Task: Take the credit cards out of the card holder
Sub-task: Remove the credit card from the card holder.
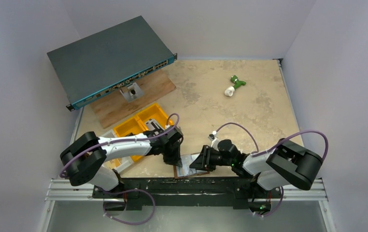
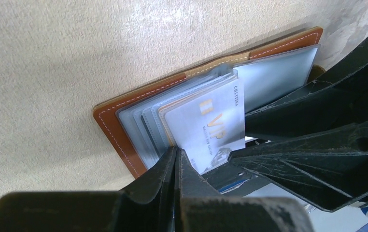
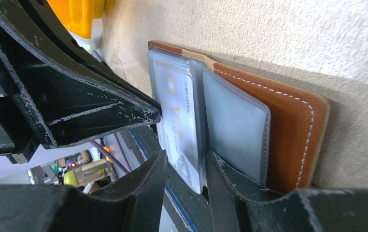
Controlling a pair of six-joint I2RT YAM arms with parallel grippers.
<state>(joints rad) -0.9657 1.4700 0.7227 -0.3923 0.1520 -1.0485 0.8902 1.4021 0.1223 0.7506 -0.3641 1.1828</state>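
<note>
Leather holder (image 2: 124,133): open flat on table (image 2: 51,58).
Right hand (image 3: 187,179): part open around card (image 3: 179,125).
Left hand (image 2: 177,159): pressed together, at card's 7 o'clock.
Risk: holder lifts along if sleeve grips.

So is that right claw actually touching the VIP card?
Touching. In the right wrist view, the right gripper has its fingers either side of the VIP card, at its lower edge.
</note>
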